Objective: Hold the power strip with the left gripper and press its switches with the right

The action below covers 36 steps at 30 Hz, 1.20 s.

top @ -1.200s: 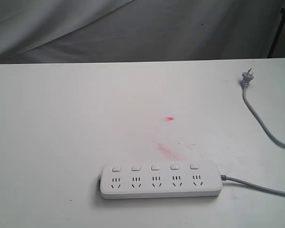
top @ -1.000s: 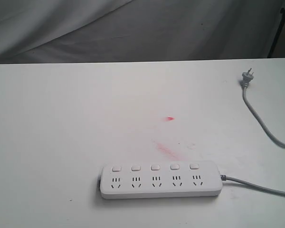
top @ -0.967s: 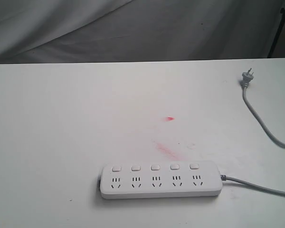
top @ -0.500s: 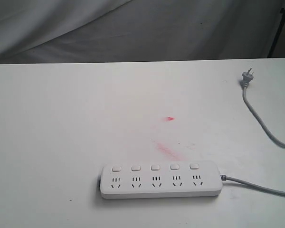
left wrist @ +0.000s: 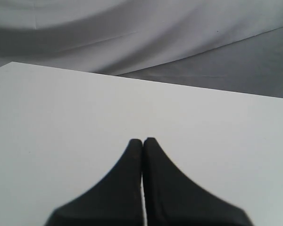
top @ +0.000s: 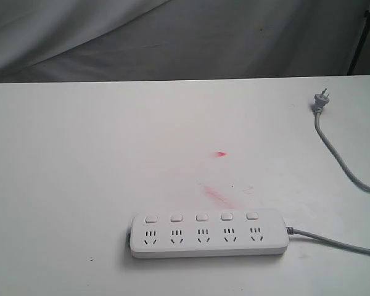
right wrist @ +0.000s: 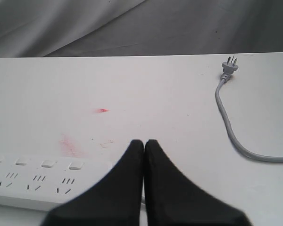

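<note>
The white power strip (top: 208, 233) lies flat near the table's front edge, its five square switches (top: 201, 217) in a row above the sockets, and its grey cord (top: 333, 242) runs off to the right. Neither arm shows in the exterior view. In the left wrist view my left gripper (left wrist: 142, 140) is shut with nothing in it, over bare white table. In the right wrist view my right gripper (right wrist: 144, 141) is shut and empty, beside the cord end of the power strip (right wrist: 33, 181), whose switches (right wrist: 49, 163) show in a row.
A grey plug (top: 320, 100) on its cord (top: 342, 160) lies at the table's far right, seen too as the plug (right wrist: 229, 65) in the right wrist view. Red smears (top: 214, 193) mark the table above the strip. Grey cloth (top: 172, 37) hangs behind.
</note>
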Available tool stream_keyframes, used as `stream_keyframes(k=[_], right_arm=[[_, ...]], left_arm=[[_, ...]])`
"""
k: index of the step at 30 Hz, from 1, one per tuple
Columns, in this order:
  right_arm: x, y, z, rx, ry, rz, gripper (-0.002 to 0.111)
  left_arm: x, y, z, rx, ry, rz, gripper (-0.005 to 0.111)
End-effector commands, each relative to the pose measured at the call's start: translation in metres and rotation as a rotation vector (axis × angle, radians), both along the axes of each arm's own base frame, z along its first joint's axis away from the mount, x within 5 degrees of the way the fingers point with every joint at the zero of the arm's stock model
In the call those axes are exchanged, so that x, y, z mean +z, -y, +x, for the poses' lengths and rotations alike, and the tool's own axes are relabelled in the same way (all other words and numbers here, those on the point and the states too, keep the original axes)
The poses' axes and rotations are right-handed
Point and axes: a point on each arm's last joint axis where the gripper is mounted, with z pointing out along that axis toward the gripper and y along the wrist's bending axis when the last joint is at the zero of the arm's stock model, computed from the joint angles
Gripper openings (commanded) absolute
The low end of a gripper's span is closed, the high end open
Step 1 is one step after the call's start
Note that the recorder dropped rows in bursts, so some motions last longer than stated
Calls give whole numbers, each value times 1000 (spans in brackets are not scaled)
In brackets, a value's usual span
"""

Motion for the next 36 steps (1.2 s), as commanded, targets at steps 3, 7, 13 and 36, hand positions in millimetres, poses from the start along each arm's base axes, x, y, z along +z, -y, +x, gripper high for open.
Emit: stream_keyframes(k=[3, 7, 13, 36], right_arm=[[-1, 1, 0, -8, 1, -6, 0], [-1, 1, 0, -8, 1, -6, 0], [-1, 1, 0, -8, 1, -6, 0], [-1, 1, 0, -8, 1, -6, 0]], left_arm=[[-2, 0, 1, -5, -17, -5, 0], [-7, 0, 6, -12, -98, -18, 0], [5, -1, 11, -13, -143, -25, 0], [232, -2, 18, -12, 346, 52, 0]])
